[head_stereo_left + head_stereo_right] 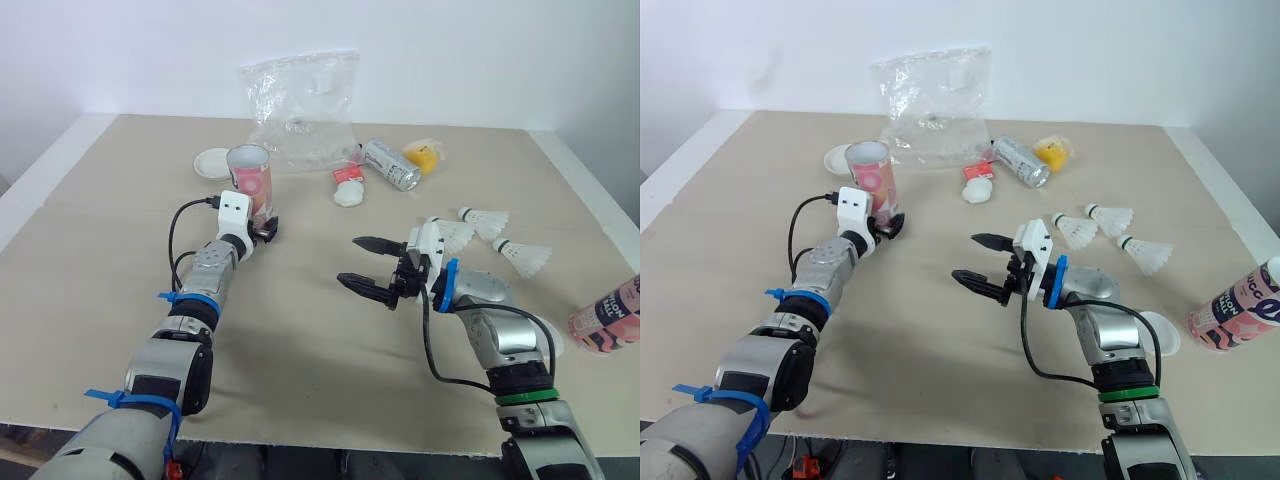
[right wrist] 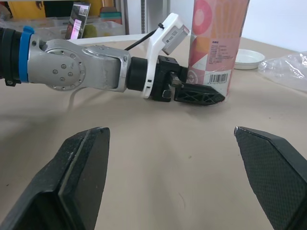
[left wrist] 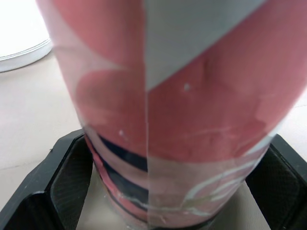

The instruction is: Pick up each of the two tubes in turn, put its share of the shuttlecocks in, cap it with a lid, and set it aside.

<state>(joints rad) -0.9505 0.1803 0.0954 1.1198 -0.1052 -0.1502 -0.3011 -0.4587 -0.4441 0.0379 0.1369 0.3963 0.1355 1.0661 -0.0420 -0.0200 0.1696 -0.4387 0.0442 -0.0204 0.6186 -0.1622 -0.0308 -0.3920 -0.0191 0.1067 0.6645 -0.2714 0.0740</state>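
Surface (image 1: 300,330) bearing an upright tube (image 1: 250,175) at rear left and a second tube (image 1: 608,318) standing at the right edge. Left tool (image 1: 264,231) brackets the rear tube's base; whether it grips cannot be told. Right tool (image 1: 348,260) spread wide, empty, mid-surface. Shuttlecocks (image 1: 485,220) lie loose behind it. Apparently a lid (image 1: 212,162) lies beside the rear tube.

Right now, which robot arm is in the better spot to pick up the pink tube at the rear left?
Left. The left gripper sits around the base of the rear tube. The right gripper hangs open over the table, well apart from the tube.
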